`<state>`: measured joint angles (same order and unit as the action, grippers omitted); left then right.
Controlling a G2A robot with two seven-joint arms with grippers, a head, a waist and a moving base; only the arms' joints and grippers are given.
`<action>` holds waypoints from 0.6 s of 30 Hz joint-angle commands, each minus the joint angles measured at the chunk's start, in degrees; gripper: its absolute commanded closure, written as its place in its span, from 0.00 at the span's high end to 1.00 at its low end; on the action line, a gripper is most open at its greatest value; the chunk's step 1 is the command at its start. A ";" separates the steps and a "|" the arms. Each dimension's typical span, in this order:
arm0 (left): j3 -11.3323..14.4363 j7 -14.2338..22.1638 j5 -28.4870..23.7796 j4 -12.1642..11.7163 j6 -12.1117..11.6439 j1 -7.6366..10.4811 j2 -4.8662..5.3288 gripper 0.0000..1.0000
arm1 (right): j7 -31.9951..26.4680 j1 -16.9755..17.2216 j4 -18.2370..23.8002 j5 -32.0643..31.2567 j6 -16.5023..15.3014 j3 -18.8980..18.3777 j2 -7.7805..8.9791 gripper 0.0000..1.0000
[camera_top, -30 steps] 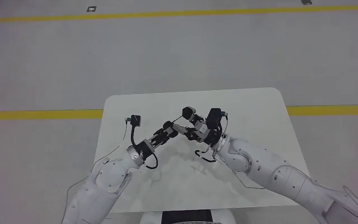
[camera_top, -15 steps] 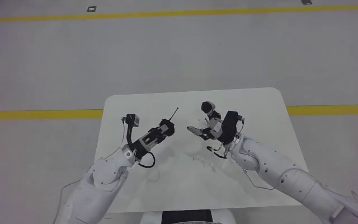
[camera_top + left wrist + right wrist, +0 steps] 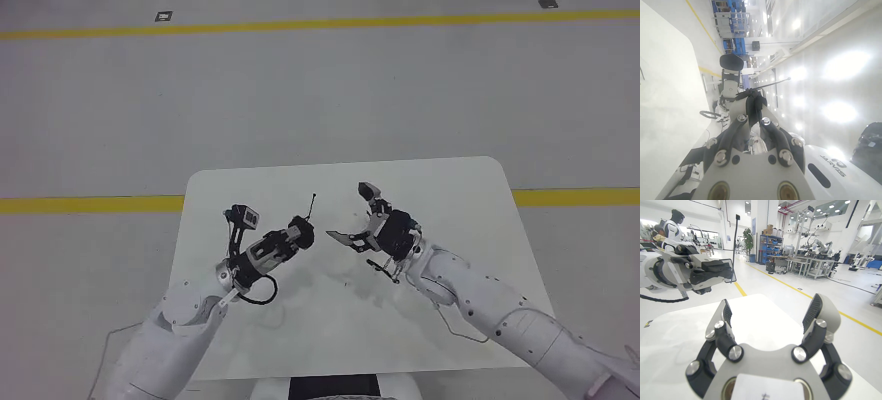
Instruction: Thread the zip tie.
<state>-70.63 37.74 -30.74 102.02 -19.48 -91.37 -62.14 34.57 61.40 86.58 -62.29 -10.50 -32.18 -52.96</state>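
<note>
**Zip tie held, not yet threaded**

Above the tabletop (image 3: 450,190), the left gripper (image 3: 299,233) is clamped on the single zip tie (image 3: 311,205), whose head end points far. Just to its right and apart from it, the right gripper (image 3: 352,215) stands open and empty. Next, it probably needs to grasp the tie and bring the tail to the head. There are two grippers and one tie.

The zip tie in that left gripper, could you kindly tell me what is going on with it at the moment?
The left gripper is shut on a black zip tie, holding it above the white table with the strap sticking straight out, head at the free end. The right gripper is open and empty, apart from it. The tie forms no loop, so threading is not yet done.
</note>
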 commanded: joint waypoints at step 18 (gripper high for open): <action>1.53 2.07 -10.17 -0.74 2.19 0.72 -0.44 0.00 | 10.21 1.12 -5.27 -8.86 2.42 0.31 -2.20 1.00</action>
<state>-69.17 38.98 -38.94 101.37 -17.60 -90.70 -62.55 43.48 62.57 82.51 -70.36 -8.24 -32.14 -54.72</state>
